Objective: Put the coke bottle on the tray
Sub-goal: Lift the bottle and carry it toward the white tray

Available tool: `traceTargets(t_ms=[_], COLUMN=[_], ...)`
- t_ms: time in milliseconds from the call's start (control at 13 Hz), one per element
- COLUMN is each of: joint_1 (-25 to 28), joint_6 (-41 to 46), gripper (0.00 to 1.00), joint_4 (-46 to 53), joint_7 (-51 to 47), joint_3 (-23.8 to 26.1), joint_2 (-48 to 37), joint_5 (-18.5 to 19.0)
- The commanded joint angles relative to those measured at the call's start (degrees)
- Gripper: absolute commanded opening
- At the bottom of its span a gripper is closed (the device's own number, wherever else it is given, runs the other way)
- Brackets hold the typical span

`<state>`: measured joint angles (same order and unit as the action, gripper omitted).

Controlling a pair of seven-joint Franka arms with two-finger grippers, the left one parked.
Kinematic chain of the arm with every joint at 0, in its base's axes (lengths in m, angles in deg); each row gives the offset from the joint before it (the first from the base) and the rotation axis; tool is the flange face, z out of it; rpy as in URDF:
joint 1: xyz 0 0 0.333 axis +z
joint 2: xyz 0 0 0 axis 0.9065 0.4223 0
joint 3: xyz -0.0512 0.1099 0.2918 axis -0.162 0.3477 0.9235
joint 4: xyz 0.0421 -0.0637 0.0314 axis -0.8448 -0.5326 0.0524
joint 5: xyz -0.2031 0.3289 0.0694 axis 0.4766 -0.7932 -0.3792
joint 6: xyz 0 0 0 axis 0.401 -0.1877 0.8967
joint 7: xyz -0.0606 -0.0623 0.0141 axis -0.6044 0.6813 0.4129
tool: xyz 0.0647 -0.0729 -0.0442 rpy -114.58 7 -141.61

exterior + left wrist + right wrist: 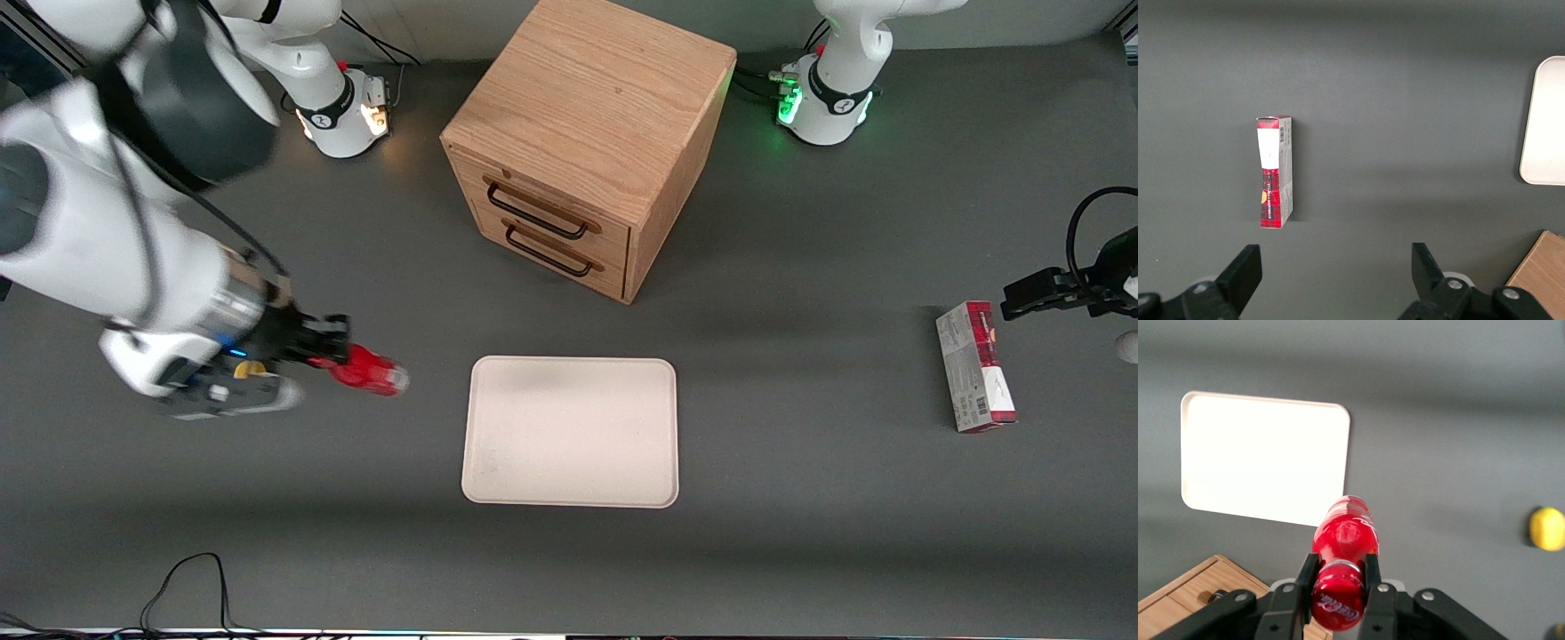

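My right gripper (331,354) is shut on the coke bottle (366,371), a small red bottle held lying sideways above the table toward the working arm's end, beside the tray (571,432). In the right wrist view the gripper (1338,571) clamps the bottle (1345,535) near its red cap, both fingers pressed on its neck. The cream-white tray (1265,457) lies flat and bare on the grey table, apart from the bottle. A corner of the tray (1545,120) also shows in the left wrist view.
A wooden two-drawer cabinet (582,142) stands farther from the front camera than the tray. A red-and-grey carton (974,366) lies toward the parked arm's end. A yellow lemon-like lump (1547,529) lies on the table near my gripper. Cables lie at the table's near edge (191,582).
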<state>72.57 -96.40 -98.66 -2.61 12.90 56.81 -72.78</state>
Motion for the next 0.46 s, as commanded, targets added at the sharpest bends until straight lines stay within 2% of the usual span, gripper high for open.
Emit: traceTargets(t_ms=[0, 77, 154, 308, 385], joint_1=[0.9, 0.8, 0.8, 0.9, 0.8], joint_6=[-5.1, -6.9, -9.9, -16.2, -20.3], gripper=[0.00, 0.00, 0.00, 0.01, 0.01], joint_4=[1.3, 1.3, 1.3, -1.1, -3.3], joint_7=[-4.5, -4.7, -4.5, -4.4, -4.5], joint_3=[7.8, 10.3, 10.7, 10.7, 10.7], joint_2=[6.6, 9.1, 10.9, 13.5, 14.2], joint_5=[10.0, 13.3, 14.9, 15.5, 17.0])
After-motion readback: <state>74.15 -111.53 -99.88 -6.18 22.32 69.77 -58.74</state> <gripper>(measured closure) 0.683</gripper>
